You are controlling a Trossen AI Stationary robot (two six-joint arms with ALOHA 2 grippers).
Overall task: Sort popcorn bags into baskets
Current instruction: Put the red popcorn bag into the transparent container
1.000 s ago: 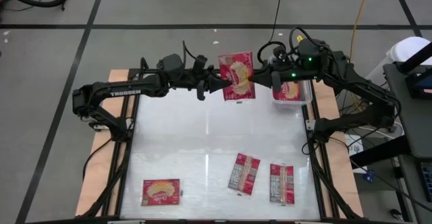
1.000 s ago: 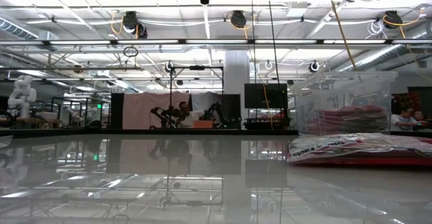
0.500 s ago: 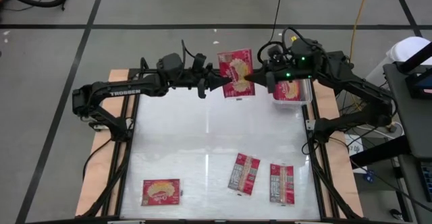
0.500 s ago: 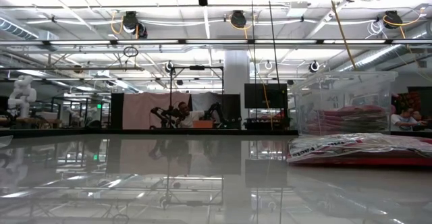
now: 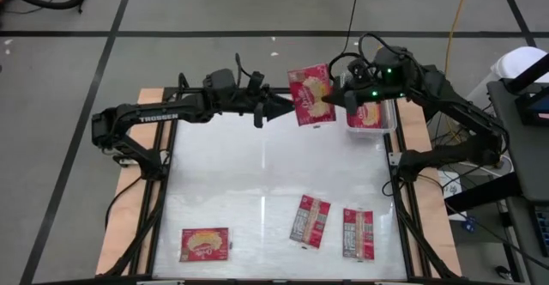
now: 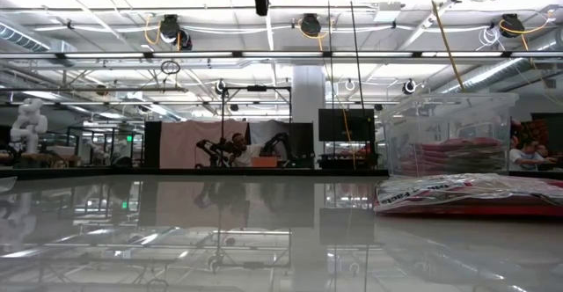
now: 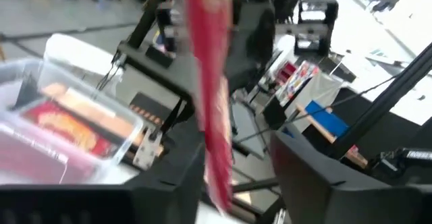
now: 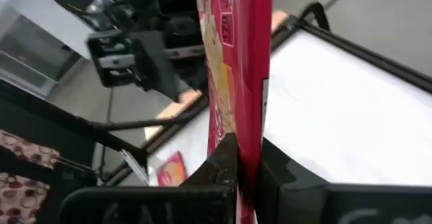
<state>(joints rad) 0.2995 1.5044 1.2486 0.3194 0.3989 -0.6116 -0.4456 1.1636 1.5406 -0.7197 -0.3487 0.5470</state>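
Note:
One red popcorn bag [image 5: 310, 96] hangs in the air over the table's far edge, its popcorn picture facing up and toward the front. My right gripper [image 5: 327, 100] is shut on its right edge. My left gripper [image 5: 289, 105] is open at the bag's left edge. In the left wrist view its fingers [image 7: 177, 183] stand apart on either side of the edge-on bag [image 7: 212, 109]. The clear basket [image 5: 374, 118], with red bags inside, stands at the table's far right corner, just right of my right gripper. Three more bags [image 5: 206, 244] [image 5: 310, 221] [image 5: 359, 232] lie flat near the front. My right gripper pinches the bag's right edge [image 8: 254, 126] between its two fingers [image 8: 226, 158]. The fingers come nearly level from the table's right side, tipped a little down. The bag is lifted clear of the table and reaches out from the fingertips toward the left arm.
The low view shows the basket [image 6: 449, 134] at the right, behind a flat bag [image 6: 466, 195] that lies on the glossy table. Cables and the arms' frames run along both side edges. The middle of the white table [image 5: 257, 173] is bare.
The bag has passed from my left gripper to my right. My right gripper has shut on its right edge and my left gripper has opened and let go. The bag has shifted a little toward the table's right and turned slightly, still clear of the table.

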